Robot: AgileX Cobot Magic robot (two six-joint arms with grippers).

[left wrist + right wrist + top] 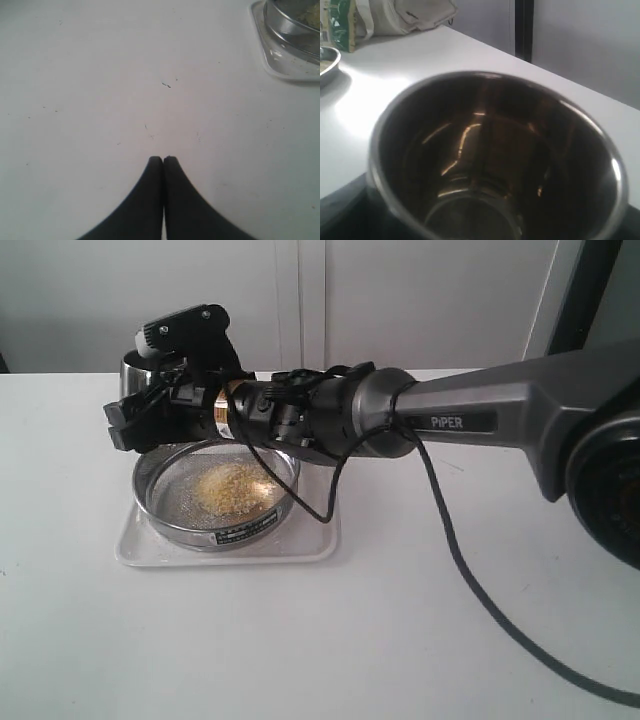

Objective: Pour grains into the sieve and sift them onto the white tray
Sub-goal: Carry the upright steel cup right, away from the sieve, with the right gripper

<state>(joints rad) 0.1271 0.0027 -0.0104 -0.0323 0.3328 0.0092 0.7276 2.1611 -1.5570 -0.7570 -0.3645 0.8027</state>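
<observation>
The sieve [180, 512] stands on the white tray [310, 548], with a yellow heap of grains [234, 488] on its mesh. My right gripper [150, 395] reaches across above the sieve's far left rim and is shut on a small steel cup [133, 370]. In the right wrist view the cup [495, 150] fills the picture and its dark inside shows no grains. My left gripper [163, 159] is shut on nothing over bare table. A corner of the tray [280, 70] and the sieve's wall [292, 27] show at the edge of that view.
A black cable [450, 540] hangs from the right arm [460, 415] and trails over the table to the front right. A green packet [340, 20] and a pale bag [412, 15] lie at the table's far end in the right wrist view.
</observation>
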